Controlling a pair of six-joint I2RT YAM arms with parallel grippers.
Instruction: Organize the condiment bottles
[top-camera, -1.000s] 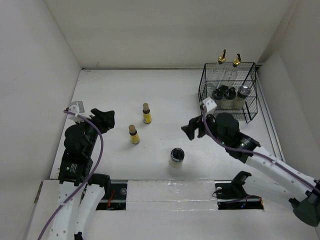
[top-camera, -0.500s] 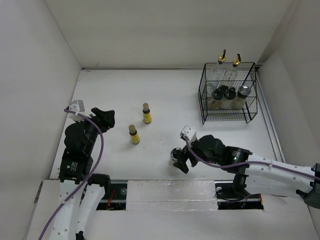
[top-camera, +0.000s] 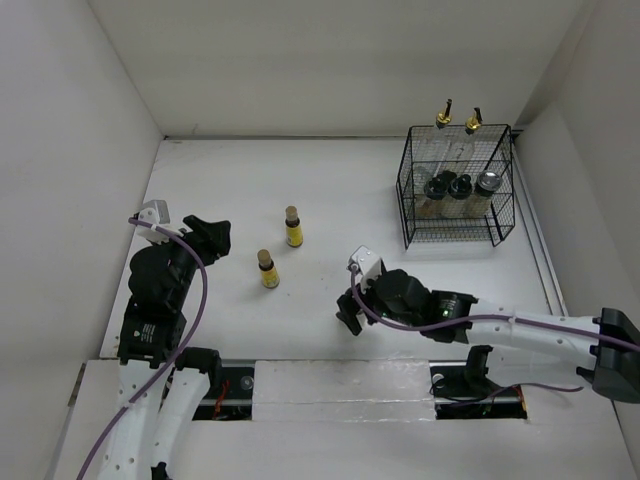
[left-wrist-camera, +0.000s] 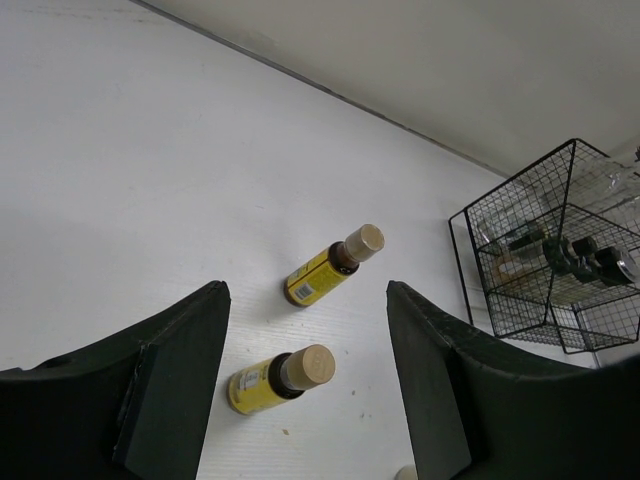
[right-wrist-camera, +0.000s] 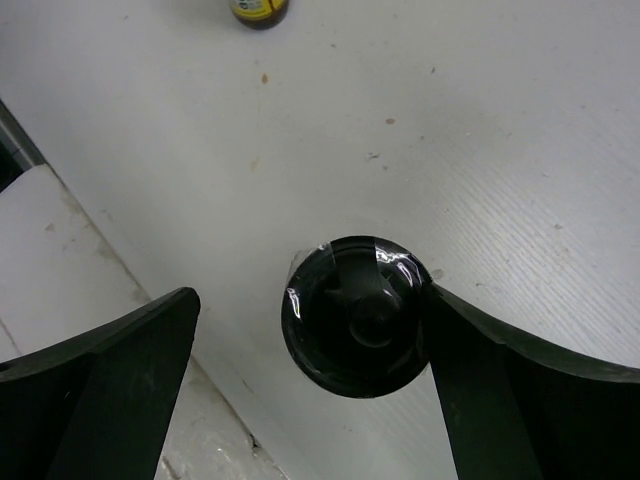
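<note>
While the right gripper (top-camera: 349, 308) hangs wide open straight above it, the black-lidded jar (right-wrist-camera: 355, 315) stands upright between the fingers (right-wrist-camera: 500, 400), off-centre, crowding one of them.

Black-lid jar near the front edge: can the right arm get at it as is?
Probably yes. The right hand is open right over the jar, one finger on each side, nothing between. The jar sits off-centre, close to one finger, so closing may nudge it.
</note>
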